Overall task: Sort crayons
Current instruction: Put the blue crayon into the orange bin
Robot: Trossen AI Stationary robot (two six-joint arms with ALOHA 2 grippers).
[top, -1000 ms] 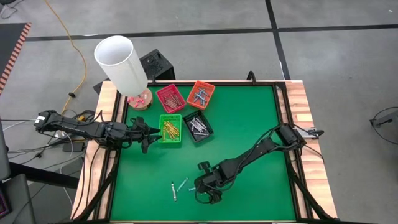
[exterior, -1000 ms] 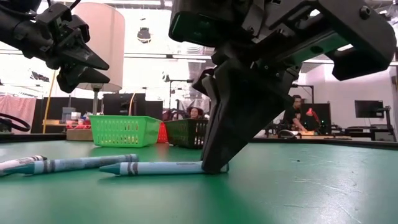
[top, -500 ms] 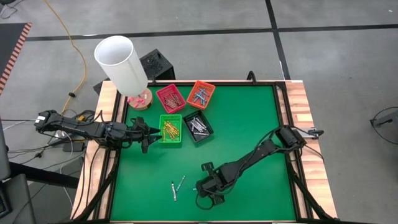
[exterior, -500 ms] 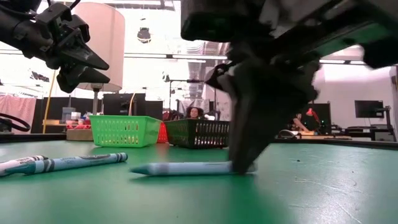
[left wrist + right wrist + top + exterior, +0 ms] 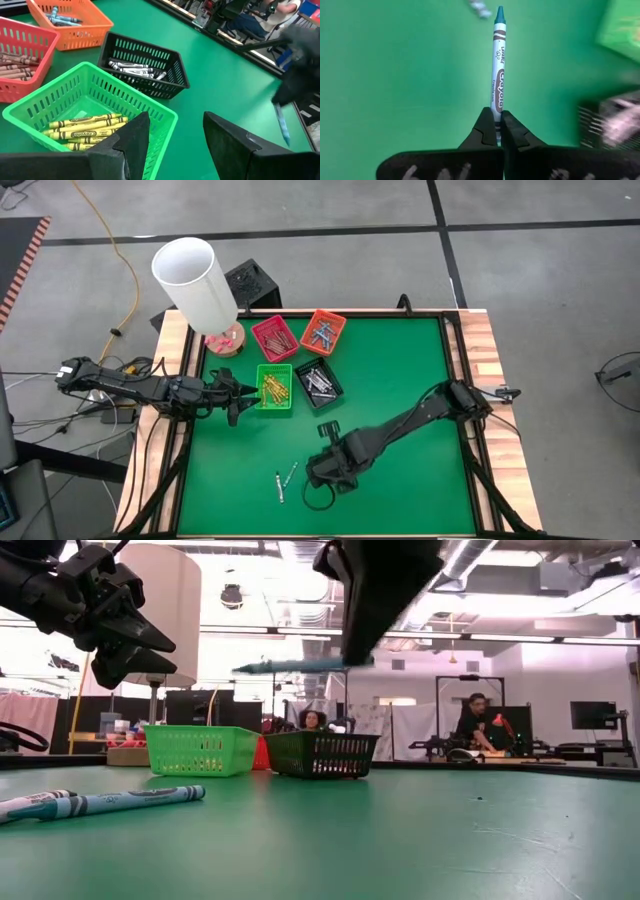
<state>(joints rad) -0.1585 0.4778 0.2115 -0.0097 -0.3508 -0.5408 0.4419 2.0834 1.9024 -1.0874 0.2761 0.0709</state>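
From above, the right gripper [image 5: 318, 477] is mostly a dark mass near the front middle of the green table [image 5: 400, 380], and the thing it carries cannot be made out there. Its own wrist camera settles the matter: the two fingers [image 5: 487, 131] are pinched together on the butt end of a light blue crayon [image 5: 498, 65], which sticks straight out ahead of them over the mat. The low view shows the same crayon [image 5: 290, 666] lifted clear of the table and lying level in the air, though the gripper above it is cut off by the picture's upper edge.

Two more crayons [image 5: 285, 480] lie loose on the mat just beside that gripper; in the low view one of them [image 5: 120, 801] reads as light blue, and the other is cut off at the edge.

The left gripper [image 5: 236, 395] hangs just beside the green tray [image 5: 274, 389], its fingers [image 5: 227, 137] spread apart with nothing between them. Only its wrist camera shows the contents plainly: yellow crayons [image 5: 82, 125] in the green tray, grey-white ones [image 5: 135, 70] in the black tray [image 5: 142, 67], blue ones [image 5: 60, 17] in the orange tray [image 5: 75, 22], and brown ones [image 5: 15, 62] in the red tray [image 5: 27, 60], which is partly cut off. A white cylinder [image 5: 195, 280] stands at the table's back left corner.
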